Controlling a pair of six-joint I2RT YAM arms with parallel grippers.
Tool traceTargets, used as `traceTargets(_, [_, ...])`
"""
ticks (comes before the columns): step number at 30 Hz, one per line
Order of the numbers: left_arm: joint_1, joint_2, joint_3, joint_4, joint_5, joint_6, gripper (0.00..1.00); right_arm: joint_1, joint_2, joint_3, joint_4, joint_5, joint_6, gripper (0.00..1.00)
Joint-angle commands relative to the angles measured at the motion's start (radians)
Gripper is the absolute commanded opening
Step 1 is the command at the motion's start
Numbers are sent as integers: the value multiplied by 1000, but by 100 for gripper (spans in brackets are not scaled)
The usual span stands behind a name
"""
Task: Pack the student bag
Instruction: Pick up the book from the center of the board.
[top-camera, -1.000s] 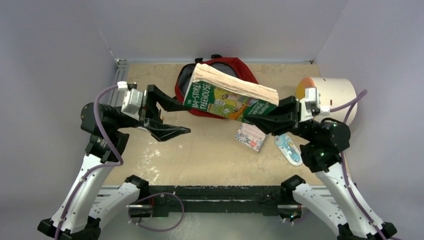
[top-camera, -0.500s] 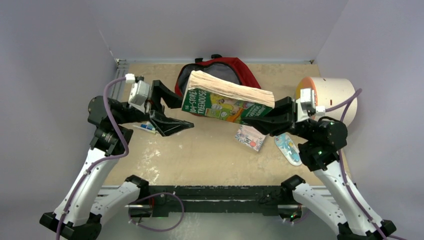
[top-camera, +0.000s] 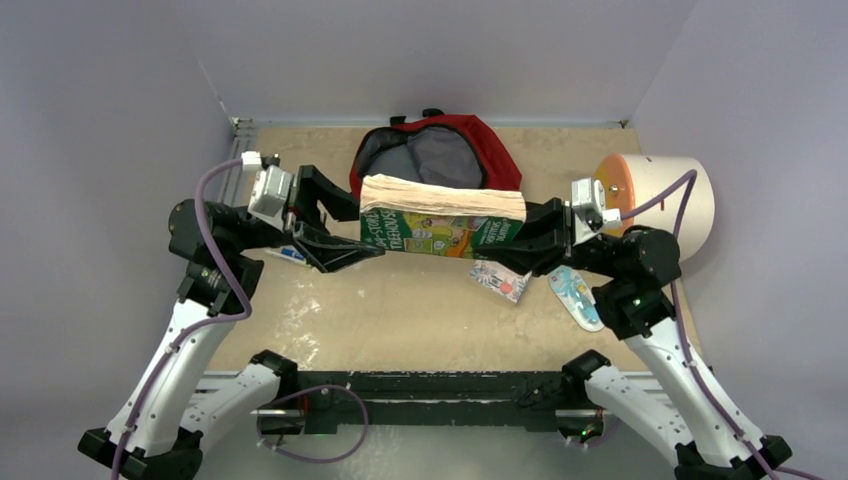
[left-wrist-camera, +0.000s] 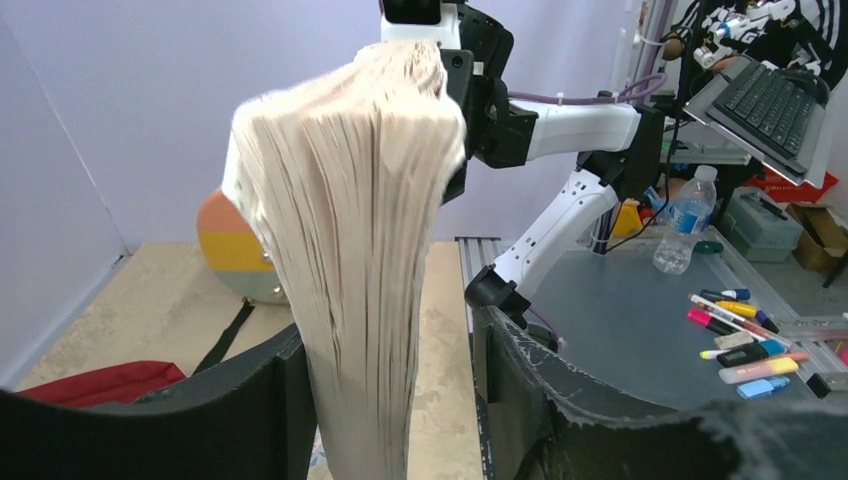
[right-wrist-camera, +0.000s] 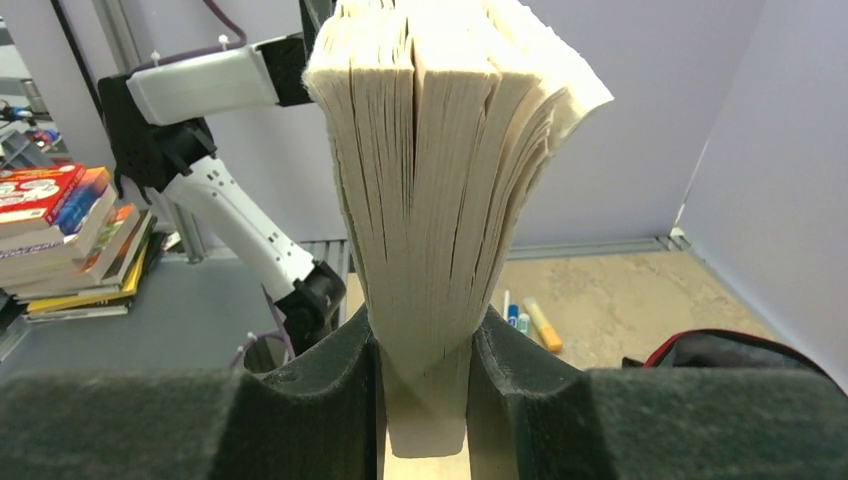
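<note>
I pinch the book (top-camera: 440, 215) in my right gripper (right-wrist-camera: 424, 370), left gripper (left-wrist-camera: 390, 360) loose around it. Beyond, the dark-red student bag (top-camera: 435, 155) gapes, grey-lined.

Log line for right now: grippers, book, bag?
right gripper: shut on book | left gripper: open around book's other end | student bag: open, book not yet inside

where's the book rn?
Top view, centre: the book is held just in front of the student bag, right end clamped by the right gripper, left end inside the open left gripper.
</note>
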Motion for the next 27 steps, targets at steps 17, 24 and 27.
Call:
traceTargets(17, [5,58,21,11,28,-46,42,2,30,87,36,-37,-44,0])
traceTargets(24, [5,86,36,-40,74,-30,34,1,51,105,45,-49,-44,0])
traceTargets(27, [4,83,36,-52,83,-22,32,1,58,106,45,-56,-41,0])
